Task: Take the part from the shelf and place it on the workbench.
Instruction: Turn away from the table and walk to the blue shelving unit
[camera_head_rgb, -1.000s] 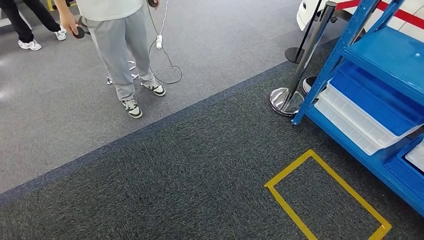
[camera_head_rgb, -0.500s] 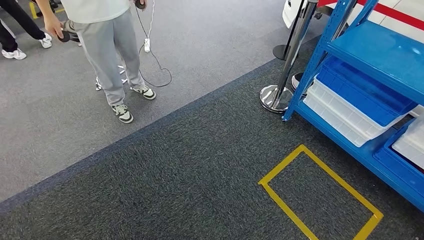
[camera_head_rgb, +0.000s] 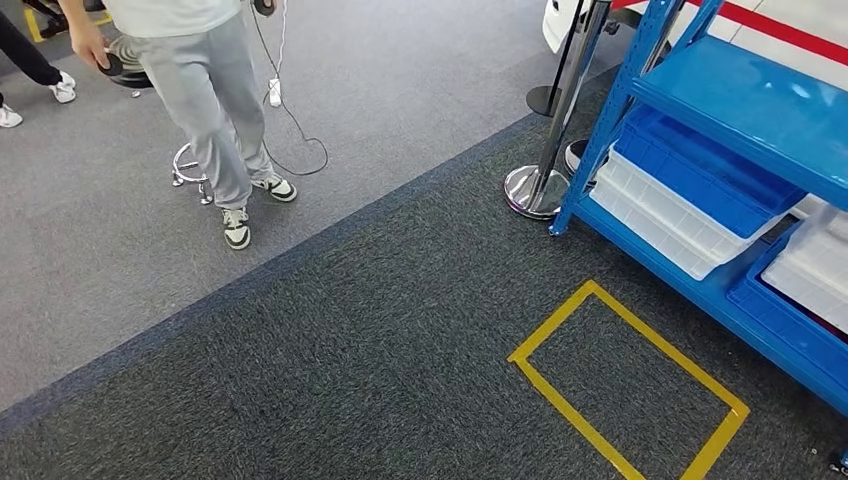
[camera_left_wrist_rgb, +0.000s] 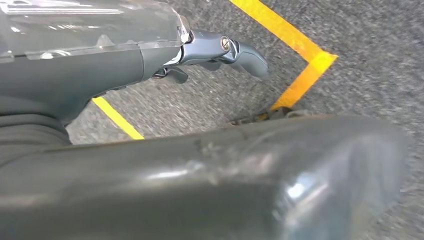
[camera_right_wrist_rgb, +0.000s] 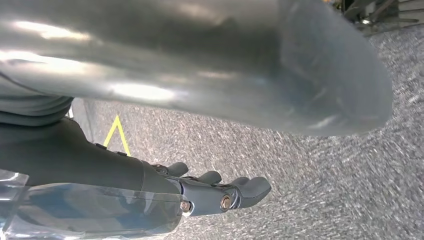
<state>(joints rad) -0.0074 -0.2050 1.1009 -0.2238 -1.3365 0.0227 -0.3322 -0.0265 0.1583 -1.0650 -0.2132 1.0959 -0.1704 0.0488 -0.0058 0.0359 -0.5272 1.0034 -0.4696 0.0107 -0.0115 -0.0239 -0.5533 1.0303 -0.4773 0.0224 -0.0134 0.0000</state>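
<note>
Barely started, nothing's picked up yet

Your left hand (camera_left_wrist_rgb: 220, 52) and right hand (camera_right_wrist_rgb: 215, 192) hang empty, fingers loosely apart; the part's presumably somewhere on the blue shelf (camera_head_rgb: 740, 105), can't tell which bin (camera_head_rgb: 700, 185).

Cropped and blurred: what the frames can't settle

Head view: person (camera_head_rgb: 205, 100) cut at chest by top edge; dark round object in the hand (camera_head_rgb: 88, 48) too small to ID. Second person (camera_head_rgb: 35, 65) at left edge, legs and shoes only. Blue shelf (camera_head_rgb: 740, 110) runs off right and top edges; blue bin (camera_head_rgb: 700, 175) and white bin (camera_head_rgb: 655, 215) contents hidden under the shelf board, no part discernible. Another white bin (camera_head_rgb: 815, 270) cut by right edge. Left wrist view: left hand (camera_left_wrist_rgb: 220, 52) partly behind its cover, carpet blurred. Right wrist view: right hand (camera_right_wrist_rgb: 220, 192) w/ fingers partly hidden by its clear cover; yellow tape (camera_right_wrist_rgb: 116, 134) mostly blocked.
</note>
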